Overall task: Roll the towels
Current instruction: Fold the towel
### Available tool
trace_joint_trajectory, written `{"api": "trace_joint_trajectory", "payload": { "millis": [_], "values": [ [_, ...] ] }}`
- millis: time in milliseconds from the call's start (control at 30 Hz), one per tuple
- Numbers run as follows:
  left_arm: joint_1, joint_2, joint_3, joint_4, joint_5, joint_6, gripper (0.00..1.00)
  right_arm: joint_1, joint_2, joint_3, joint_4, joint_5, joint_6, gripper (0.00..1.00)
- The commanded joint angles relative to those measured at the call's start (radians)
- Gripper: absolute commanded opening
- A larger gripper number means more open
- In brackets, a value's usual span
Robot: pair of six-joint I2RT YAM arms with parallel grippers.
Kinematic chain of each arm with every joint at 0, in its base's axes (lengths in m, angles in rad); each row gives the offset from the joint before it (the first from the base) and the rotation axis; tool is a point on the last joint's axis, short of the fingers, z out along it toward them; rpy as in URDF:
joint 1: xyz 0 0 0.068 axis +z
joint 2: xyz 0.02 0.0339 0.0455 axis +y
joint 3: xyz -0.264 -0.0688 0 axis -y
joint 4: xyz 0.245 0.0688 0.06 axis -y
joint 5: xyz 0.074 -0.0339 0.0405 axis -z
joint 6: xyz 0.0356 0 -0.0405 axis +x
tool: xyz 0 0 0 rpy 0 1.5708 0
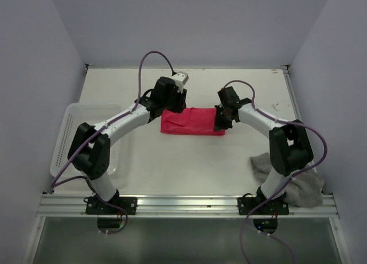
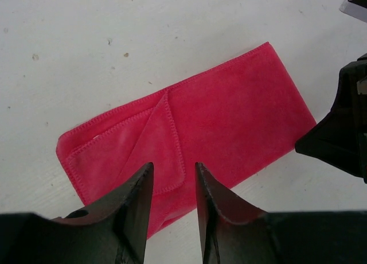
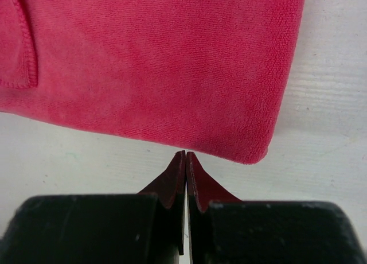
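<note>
Pink towel (image 1: 192,121) lies flat, your left gripper (image 2: 174,178) narrowly apart over its left end, right gripper (image 3: 185,160) pinched together at its right end.

The folded towel (image 1: 192,121) is bright pink-red, the crumpled towel (image 1: 305,190) grey-taupe, the perforated basket (image 1: 64,139) white, the tabletop (image 1: 189,160) off-white.
</note>
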Motion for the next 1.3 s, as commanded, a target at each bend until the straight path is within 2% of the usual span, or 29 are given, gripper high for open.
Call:
{"api": "trace_joint_trajectory", "payload": {
  "millis": [0, 267, 400, 433, 733, 900, 1267],
  "values": [
    [-0.018, 0.067, 0.085, -0.014, -0.036, 0.046, 0.38, -0.008, 0.004, -0.025, 0.097, 0.034, -0.015, 0.0],
    [-0.046, 0.195, 0.164, -0.04, -0.039, 0.06, 0.46, -0.048, -0.005, -0.038, 0.125, -0.005, 0.001, 0.0],
    [-0.064, 0.239, 0.178, -0.065, -0.042, 0.076, 0.47, -0.071, 0.008, -0.035, 0.123, -0.008, 0.007, 0.0],
    [-0.072, 0.247, 0.179, -0.075, -0.085, 0.077, 0.47, -0.079, 0.012, -0.035, 0.128, -0.009, 0.008, 0.0],
    [-0.098, 0.273, 0.136, -0.141, -0.165, 0.114, 0.38, -0.082, 0.074, -0.05, 0.16, -0.011, 0.001, 0.0],
    [-0.107, 0.282, 0.139, -0.178, -0.18, 0.139, 0.38, -0.084, 0.108, -0.064, 0.175, -0.011, 0.005, 0.0],
    [-0.11, 0.285, 0.104, -0.171, -0.1, 0.132, 0.38, -0.085, 0.131, -0.07, 0.188, -0.015, 0.004, 0.0]
  ]
}}
